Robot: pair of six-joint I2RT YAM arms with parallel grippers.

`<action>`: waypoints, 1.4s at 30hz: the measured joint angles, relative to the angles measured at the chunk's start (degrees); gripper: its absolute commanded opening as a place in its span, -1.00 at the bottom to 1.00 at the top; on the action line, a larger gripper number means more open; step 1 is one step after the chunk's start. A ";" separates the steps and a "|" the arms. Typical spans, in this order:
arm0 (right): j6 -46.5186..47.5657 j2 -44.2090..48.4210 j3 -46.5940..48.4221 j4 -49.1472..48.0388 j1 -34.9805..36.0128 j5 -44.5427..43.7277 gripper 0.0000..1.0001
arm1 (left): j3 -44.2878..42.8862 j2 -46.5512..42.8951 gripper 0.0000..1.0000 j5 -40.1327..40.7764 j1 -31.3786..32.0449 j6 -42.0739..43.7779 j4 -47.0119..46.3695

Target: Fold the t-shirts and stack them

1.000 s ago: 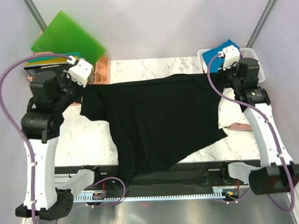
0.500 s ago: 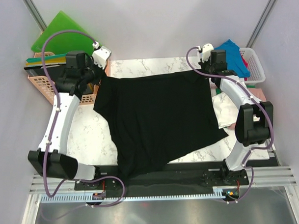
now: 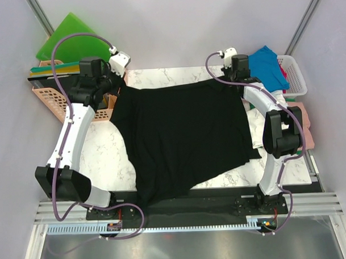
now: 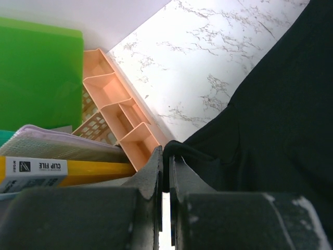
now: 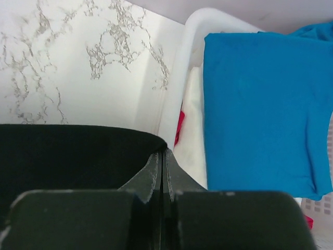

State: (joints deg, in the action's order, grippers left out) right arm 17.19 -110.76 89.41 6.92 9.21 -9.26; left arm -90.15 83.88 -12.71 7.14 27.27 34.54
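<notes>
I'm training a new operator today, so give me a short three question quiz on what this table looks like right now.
1. True or false: the left hand and the right hand each pinch the black shirt.
2. What lies on top in the white basket? A blue shirt, B yellow shirt, C grey shirt.
3. What colour is the board leaning at the far left?
Key: 1 true; 2 A; 3 green.
</notes>
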 measured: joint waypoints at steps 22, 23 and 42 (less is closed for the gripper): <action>10.12 6.36 -6.51 11.06 4.94 -2.47 0.33 | 6.64 -6.25 -0.95 -2.05 0.22 0.04 -0.31; 10.67 7.17 -7.34 12.37 6.03 -1.11 0.34 | 6.99 -6.25 -0.96 -2.25 0.31 0.04 -0.37; 11.87 -11.76 3.08 22.25 17.14 9.25 0.13 | 7.78 -5.11 -0.96 -2.60 2.01 0.02 -0.44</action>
State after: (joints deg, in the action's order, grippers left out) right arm 29.06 -122.52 92.49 29.17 26.35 -0.01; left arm -82.37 78.76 -15.31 9.15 27.29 34.11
